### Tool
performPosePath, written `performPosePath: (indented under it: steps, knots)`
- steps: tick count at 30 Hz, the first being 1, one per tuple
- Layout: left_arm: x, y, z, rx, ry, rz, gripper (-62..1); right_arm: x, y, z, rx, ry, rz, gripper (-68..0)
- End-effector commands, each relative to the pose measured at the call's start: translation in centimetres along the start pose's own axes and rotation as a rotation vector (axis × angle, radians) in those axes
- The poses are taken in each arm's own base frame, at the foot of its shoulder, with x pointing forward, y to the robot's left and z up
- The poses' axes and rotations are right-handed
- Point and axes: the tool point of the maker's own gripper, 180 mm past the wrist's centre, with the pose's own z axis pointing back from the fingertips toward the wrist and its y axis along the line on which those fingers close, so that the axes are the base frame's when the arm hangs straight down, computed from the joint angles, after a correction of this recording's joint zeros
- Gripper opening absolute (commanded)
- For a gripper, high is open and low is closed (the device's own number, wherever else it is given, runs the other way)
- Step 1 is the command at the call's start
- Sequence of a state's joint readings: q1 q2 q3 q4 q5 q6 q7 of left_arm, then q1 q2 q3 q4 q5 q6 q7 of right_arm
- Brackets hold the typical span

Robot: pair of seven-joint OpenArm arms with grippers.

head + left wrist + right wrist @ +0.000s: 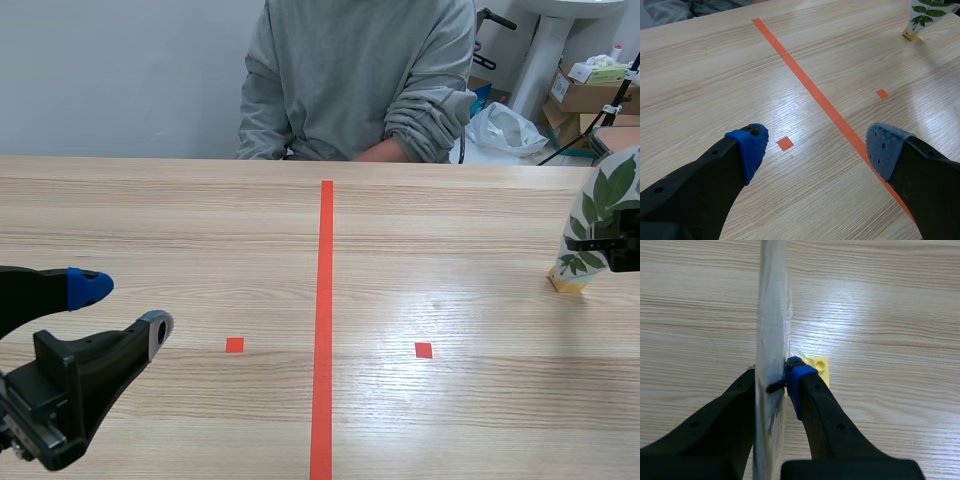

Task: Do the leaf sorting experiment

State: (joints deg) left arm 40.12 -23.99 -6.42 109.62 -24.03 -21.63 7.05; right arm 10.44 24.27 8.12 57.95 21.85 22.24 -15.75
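One pale wooden table (pixel 480 420) fills the view, with one orange-red tape line (pixel 325 330) running from 6 to 12 o'clock and two small tape squares either side of it. One person in a grey sweatshirt (pixel 355 75) sits across from me at 12 o'clock. My left gripper (pixel 122 310) hangs over the table at 8 o'clock, fingers spread wide with nothing between them. My right gripper (pixel 612 247), at 3 o'clock, is clamped on one upright laminated leaf card (pixel 600 200) printed with green leaves. One small yellow block (pixel 567 285) sits on the table at the card's foot. Cardboard boxes (pixel 585 95) and one white plastic bag (pixel 505 128) lie behind at 1 o'clock.
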Motion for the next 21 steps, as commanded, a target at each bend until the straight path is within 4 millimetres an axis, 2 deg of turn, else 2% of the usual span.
performPosePath:
  steps: [1, 5, 12, 14, 17, 21]
  knots:
    - [0.9, 0.1, 0.0, 0.001, -0.034, -0.004, -17.2, 1.4, -0.6, 0.2, -0.018, -0.025, 0.037, -66.7]
    - [0.9, 0.1, 0.0, 0.001, -0.034, -0.004, -17.2, 0.7, -1.4, 0.3, -0.062, 0.000, 0.043, -66.7]
    - [0.9, 0.1, 0.0, 0.001, -0.034, -0.004, -17.2, -0.3, -1.4, 0.5, -0.064, 0.013, 0.042, -66.5]
    - [0.9, 0.1, 0.0, 0.001, -0.034, -0.004, -17.2, -0.3, -1.4, 0.5, -0.064, 0.013, 0.042, -63.5]
    - [0.9, 0.1, 0.0, 0.001, -0.034, -0.004, -17.2, -0.3, -1.4, 0.5, -0.064, 0.012, 0.041, -55.3]
    - [0.9, 0.1, 0.0, 0.001, -0.034, -0.004, -17.2, 0.4, -1.3, 0.6, -0.063, -0.006, 0.050, -53.1]
